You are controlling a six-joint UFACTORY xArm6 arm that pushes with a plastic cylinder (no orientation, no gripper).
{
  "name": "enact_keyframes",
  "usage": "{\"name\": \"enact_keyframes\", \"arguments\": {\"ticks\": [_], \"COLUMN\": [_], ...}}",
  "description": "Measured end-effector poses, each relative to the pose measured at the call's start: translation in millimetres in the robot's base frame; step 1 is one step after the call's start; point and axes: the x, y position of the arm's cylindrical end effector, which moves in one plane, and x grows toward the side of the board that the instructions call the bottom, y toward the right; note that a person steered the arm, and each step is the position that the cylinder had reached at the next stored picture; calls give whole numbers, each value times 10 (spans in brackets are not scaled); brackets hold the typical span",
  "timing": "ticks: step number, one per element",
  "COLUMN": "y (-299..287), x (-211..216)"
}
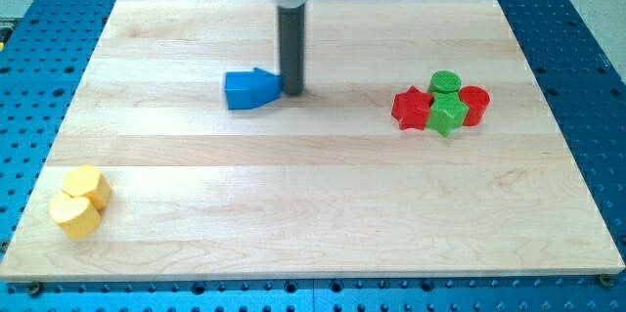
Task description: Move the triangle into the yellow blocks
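1. Camera view puts my tip (291, 91) on the board in the upper middle, at the bottom end of a smooth, dark, round rod that hangs straight down from a metal mount at the view's top.
2. No jaws exist on this rod; it ends plain and holds nothing.
3. My tip stands right against the right-hand end of the blue triangle block (251, 89), touching it or very nearly so. That block is a matte blue wedge with a slanted face toward the rod and a separate blue cube touching it toward the view's left.
4. To the view's right, well apart, sits a tight cluster: a red star (412, 109), a green cylinder (445, 83), a green block (448, 114) with angular faces, and a red cylinder (474, 103), all touching their neighbours.
5. Far off at the lower left corner lie two yellow blocks (81, 200), a hexagon and a rounded heart, pressed together, one slightly above the other.
6. All of this rests on a pale wooden board (313, 214) with visible grain and plank seams.
7. Around the board runs a blue metal table (587, 77) dotted with a regular grid of holes.
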Motion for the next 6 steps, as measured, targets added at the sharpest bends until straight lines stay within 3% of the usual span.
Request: {"name": "enact_keyframes", "arguments": {"ticks": [2,3,4,6], "y": [-770,-1152,-1431,-947], "x": [51,327,875,423]}}
